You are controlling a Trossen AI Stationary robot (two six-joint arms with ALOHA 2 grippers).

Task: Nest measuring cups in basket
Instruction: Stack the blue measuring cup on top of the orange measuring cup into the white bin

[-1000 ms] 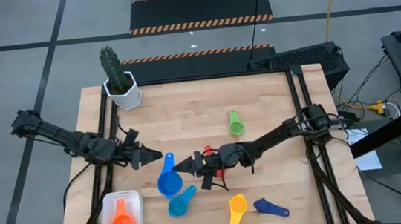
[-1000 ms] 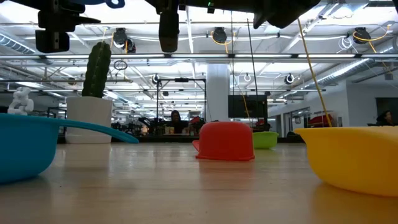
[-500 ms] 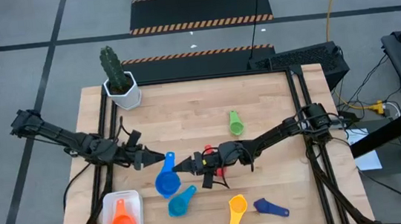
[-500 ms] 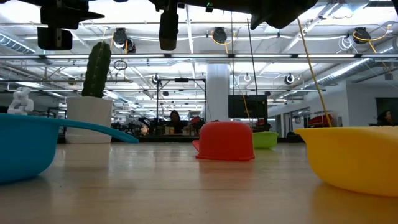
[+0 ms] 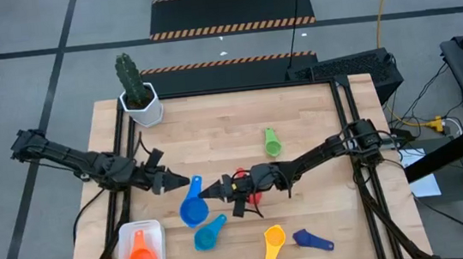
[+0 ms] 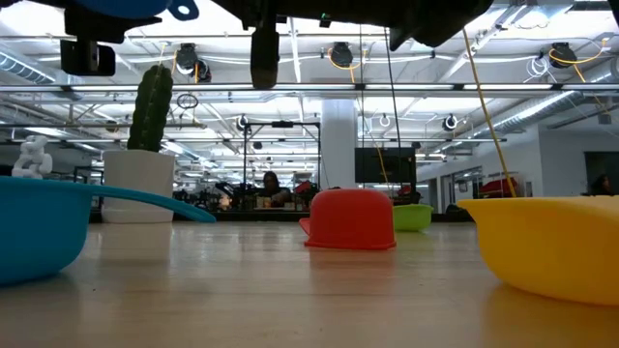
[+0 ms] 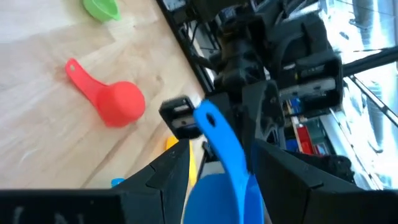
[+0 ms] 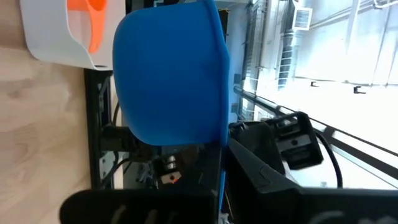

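No readable writing or brand marks are seen on any object.

A blue cup (image 5: pixel 193 211) is held off the table near mid-table, between the two grippers, its handle pointing up-table and slightly toward the right side, its bowl toward the near edge. The left gripper (image 5: pixel 177 185) is reached in from the left side, arm raised and outstretched, its fingers part-open around the cup's handle (image 7: pixel 219 140), as seen in the left wrist view. The right gripper (image 5: pixel 206 191) is extended from the right side across the table, fingers fully closed on the cup's handle; the cup's bowl fills the right wrist view.

The white basket (image 5: pixel 125 235) lies at the near left corner with an orange cup (image 5: pixel 141 258) inside, handle pointing up-table. A light blue cup (image 5: pixel 208 233) lies just below the held one, handle toward the upper right. A red cup (image 7: pixel 111 99) lies upside down under the right arm. A yellow cup (image 5: pixel 273 245) and a dark blue cup (image 5: pixel 312 241) lie near the front edge; a green cup (image 5: pixel 272 143) lies farther back, handle up-table. A cactus pot (image 5: pixel 142 104) stands at the far left corner.
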